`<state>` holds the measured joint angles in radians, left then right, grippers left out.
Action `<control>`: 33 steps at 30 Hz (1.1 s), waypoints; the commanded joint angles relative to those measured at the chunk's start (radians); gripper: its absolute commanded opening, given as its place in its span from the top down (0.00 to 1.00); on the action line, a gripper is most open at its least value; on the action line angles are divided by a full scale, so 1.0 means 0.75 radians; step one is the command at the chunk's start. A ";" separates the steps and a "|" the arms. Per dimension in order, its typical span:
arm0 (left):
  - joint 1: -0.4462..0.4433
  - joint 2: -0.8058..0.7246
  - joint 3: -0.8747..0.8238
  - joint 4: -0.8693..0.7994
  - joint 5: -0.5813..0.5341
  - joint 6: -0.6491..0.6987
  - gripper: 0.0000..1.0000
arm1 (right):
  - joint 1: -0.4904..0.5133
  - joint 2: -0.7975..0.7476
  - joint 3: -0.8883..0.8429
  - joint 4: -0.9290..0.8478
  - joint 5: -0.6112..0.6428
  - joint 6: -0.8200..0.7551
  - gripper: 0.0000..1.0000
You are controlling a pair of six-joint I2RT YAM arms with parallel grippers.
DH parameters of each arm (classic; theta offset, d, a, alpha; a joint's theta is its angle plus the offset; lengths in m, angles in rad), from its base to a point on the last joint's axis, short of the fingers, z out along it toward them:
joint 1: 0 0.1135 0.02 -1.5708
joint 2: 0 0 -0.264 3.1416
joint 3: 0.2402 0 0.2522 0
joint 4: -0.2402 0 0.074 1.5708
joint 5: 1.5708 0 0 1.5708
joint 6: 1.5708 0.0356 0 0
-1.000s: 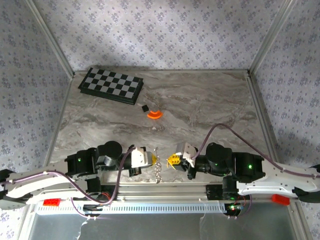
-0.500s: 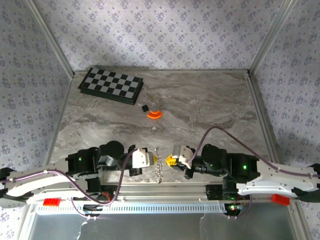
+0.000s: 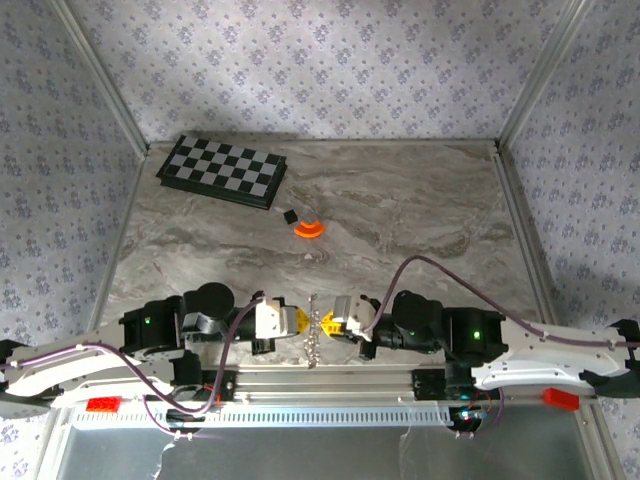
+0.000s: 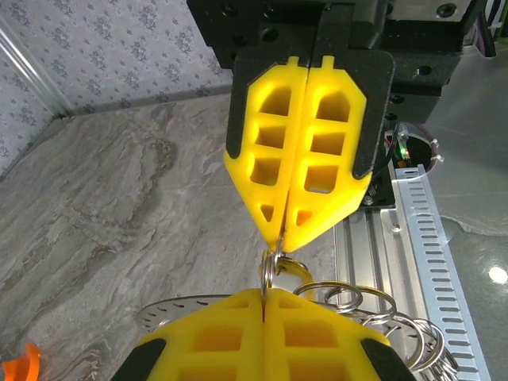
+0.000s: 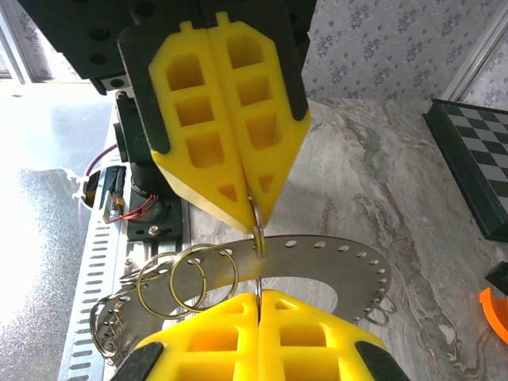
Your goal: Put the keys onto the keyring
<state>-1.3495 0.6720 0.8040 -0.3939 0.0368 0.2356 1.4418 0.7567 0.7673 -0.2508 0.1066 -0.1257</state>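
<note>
1. The left gripper (image 3: 298,321) sits at the middle of the bench's (image 3: 420,210) near edge. It is closed, and its yellow tips appear to pinch one small ring (image 5: 258,232) of the keyring.
2. The keyring (image 3: 314,343) sits between the two grippers at that near edge. I judge it light, stiff and hard, so it will not crush. The bare metal looks slick against the pads, and the split rings (image 5: 181,279) on it hang loose, so they will likely swing and tangle. The flat curved plate (image 5: 325,255) offers the steadiest hold, on its bare band inside the row of holes. A thin ring taken edge-on could twist or slip out.
3. The right gripper (image 3: 332,322) faces the left one tip to tip. It is also closed, seemingly on the same small ring from the other side.
4. I cannot pick out a separate key among the yellow fingers and the metal.
5. Counts:
   - Two grippers.
   - One keyring plate.
   - At least six split rings on it; they overlap too much for an exact count.
   - One checkered board (image 3: 222,171) at the far left corner.
   - One black cube (image 3: 290,215) near the bench's middle.
   - One orange curved piece just beside the cube.
</note>
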 commanded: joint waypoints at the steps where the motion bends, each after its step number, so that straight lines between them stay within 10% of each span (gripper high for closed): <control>1: -0.010 -0.018 0.050 0.035 0.018 -0.013 1.00 | 0.031 -0.001 0.044 0.031 0.062 -0.025 1.00; 33: -0.009 -0.002 0.041 0.035 0.012 -0.008 1.00 | 0.122 -0.060 0.038 0.090 0.226 -0.029 1.00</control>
<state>-1.3495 0.6762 0.8040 -0.3943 0.0364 0.2352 1.5276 0.7284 0.7776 -0.2176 0.2535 -0.1322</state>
